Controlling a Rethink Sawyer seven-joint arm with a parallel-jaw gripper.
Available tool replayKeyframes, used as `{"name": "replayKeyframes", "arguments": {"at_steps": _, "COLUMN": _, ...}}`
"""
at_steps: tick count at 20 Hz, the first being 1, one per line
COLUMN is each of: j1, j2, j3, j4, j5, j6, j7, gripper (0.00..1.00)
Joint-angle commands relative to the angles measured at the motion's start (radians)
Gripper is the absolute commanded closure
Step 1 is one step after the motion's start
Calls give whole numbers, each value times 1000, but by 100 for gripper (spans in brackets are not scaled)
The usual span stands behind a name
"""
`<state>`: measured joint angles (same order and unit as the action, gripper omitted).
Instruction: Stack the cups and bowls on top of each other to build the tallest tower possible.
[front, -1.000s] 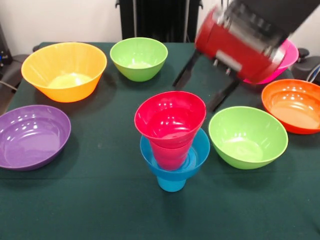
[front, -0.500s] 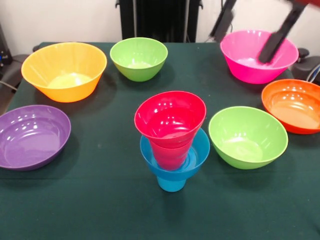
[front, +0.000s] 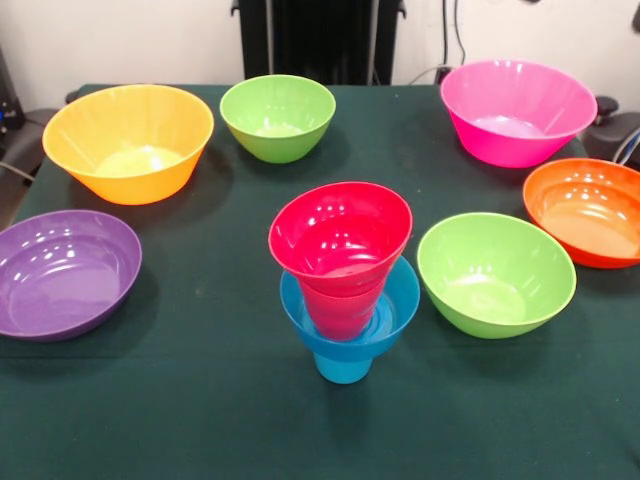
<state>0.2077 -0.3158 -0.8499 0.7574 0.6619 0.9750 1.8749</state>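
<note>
Gripper out of sight; its opening cannot be judged. The tower (front: 345, 285) stands near centre on the green cloth table (front: 200, 400): sky-blue cup (front: 343, 366) at base, small blue bowl (front: 395, 300), red cup, glossy red bowl (front: 340, 245) tilted on top.

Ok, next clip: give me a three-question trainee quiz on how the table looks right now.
1. True or false: the pink bowl is stacked on the tower.
2. Which bowl sits nearest the tower? A) purple bowl B) the lime green bowl beside the orange bowl C) yellow-orange bowl
3. Fill in: the piece at the very top of the tower is coloured ____.

Key: 1. False, it stands alone on the table. 2. B. 3. Red; a red bowl tops the red cup, small blue bowl and sky-blue cup.
</note>
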Motion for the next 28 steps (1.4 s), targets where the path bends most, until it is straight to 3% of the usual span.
{"name": "replayKeyframes", "arguments": {"at_steps": 1, "j1": 11, "j2": -36, "j3": 167, "j4": 55, "j5": -77, "j6": 59, "j7": -33, "gripper": 0}}
{"name": "replayKeyframes", "arguments": {"at_steps": 7, "j1": 45, "j2": -114, "j3": 239, "j4": 214, "j5": -107, "j6": -72, "j7": -85, "gripper": 0}}
{"name": "replayKeyframes", "arguments": {"at_steps": 14, "j1": 96, "j2": -283, "j3": 308, "j4": 566, "j5": -163, "j6": -307, "j7": -75, "gripper": 0}}
{"name": "replayKeyframes", "arguments": {"at_steps": 20, "j1": 102, "j2": -397, "j3": 344, "j4": 825, "j5": -203, "j6": -488, "j7": -18, "gripper": 0}}
{"name": "replayKeyframes", "arguments": {"at_steps": 28, "j1": 61, "j2": -502, "j3": 408, "j4": 985, "j5": -271, "j6": -615, "j7": -28, "gripper": 0}}
